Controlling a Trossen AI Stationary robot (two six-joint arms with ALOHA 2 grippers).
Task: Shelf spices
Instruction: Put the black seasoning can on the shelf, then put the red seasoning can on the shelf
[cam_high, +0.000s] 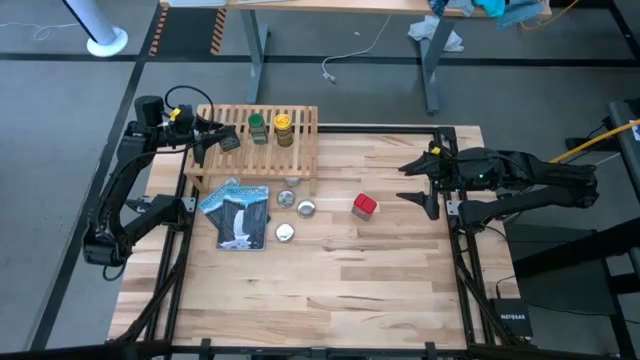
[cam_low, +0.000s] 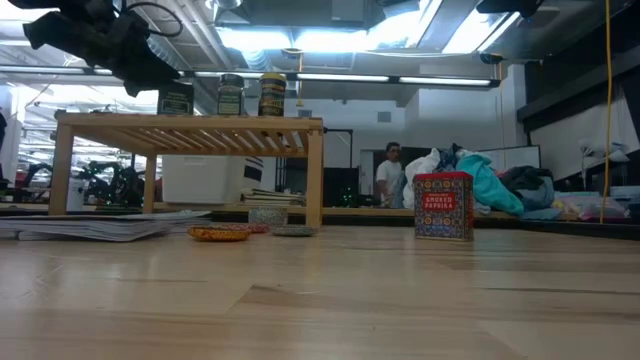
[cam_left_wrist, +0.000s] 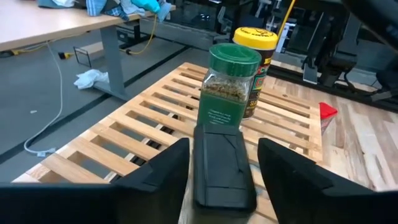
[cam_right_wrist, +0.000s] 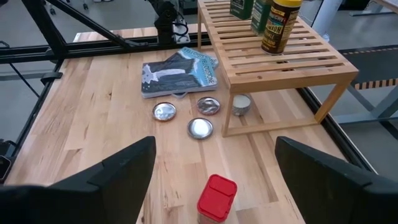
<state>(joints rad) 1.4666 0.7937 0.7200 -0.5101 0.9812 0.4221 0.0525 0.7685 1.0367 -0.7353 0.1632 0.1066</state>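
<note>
Three spices stand in a row on the shelf (cam_high: 258, 148): your black tin (cam_left_wrist: 222, 167), the green jar (cam_left_wrist: 227, 87) just past it, and the yellow jar (cam_left_wrist: 255, 56) beyond that. The red tin (cam_high: 364, 206) alone is left on the bench (cam_high: 360, 280), off the shelf's right end and well apart from it.

Your left gripper (cam_left_wrist: 221, 171) sits over the shelf's left part with its fingers spread to either side of the black tin; from the wrist view they look clear of its sides, so you seem to have just set it down or to be about to let it stand. Your right gripper (cam_right_wrist: 214, 168) hovers over the bench's right side, fingers wide apart and holding nothing.

The coming move turns on the red tin, and the right arm is plainly the nearer: the tin stands between that gripper and the shelf, straight ahead of the open fingers in the wrist view, upright with its long axis vertical.

The tin is a small boxy container, printed, with a smooth red cap; its flat sides should take a pinch well. The shelf is light wood, many parallel slats on plain legs, so a narrow base probably wants to land across the bars. Three silvery round tins (cam_high: 296, 208) and a blue-and-white packet (cam_high: 240, 212) lie at the shelf's front edge.
</note>
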